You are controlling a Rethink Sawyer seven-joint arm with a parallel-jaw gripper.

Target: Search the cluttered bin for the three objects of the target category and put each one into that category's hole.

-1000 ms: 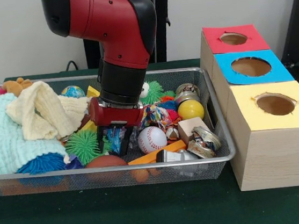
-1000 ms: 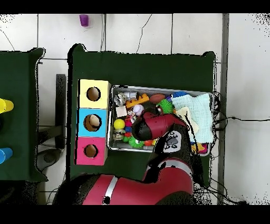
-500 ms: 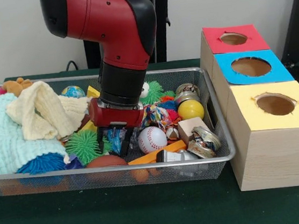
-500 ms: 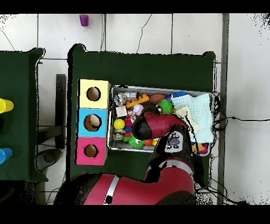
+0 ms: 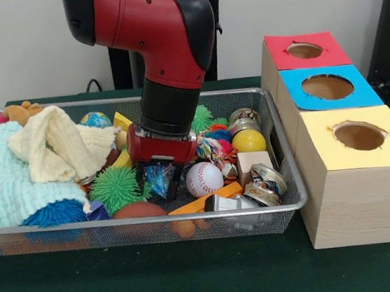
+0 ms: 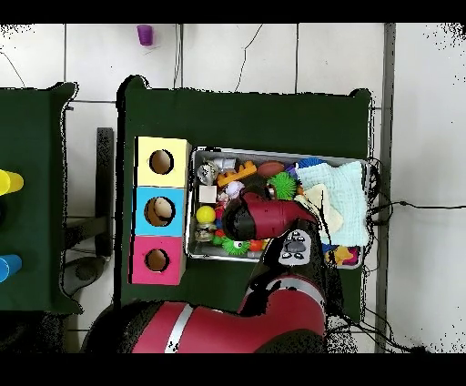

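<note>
So the red and black arm comes down into the silver wire-mesh bin and its hand is low in the clutter near the front rim, with the dark fingers wide open and a crinkly blue wrapper thing sitting right between them. I can't tell for sure whether it's actually gripped.

Room to move is tight. A green spiky rubber ball is just beside the hand on one side and a white baseball with red stitching is just beside it on the other, a brown ball and an orange flat block lie right against the front wall. The whole end of the bin away from the boxes is buried under a pale mint knitted cloth with a cream waffle cloth on top. A yellow smooth ball and some squashed metal cans are at the box end.

The three wooden boxes with round holes stand in a row just beside the bin: yellow-topped box nearest the camera, blue-topped box in the middle, red-topped box farthest.

From overhead the arm covers the middle of the bin, so whatever's under it is hidden. Same for whatever's under the cloths.

Everything sits on a dark green desk, white wall behind, light tiled floor around it.
</note>
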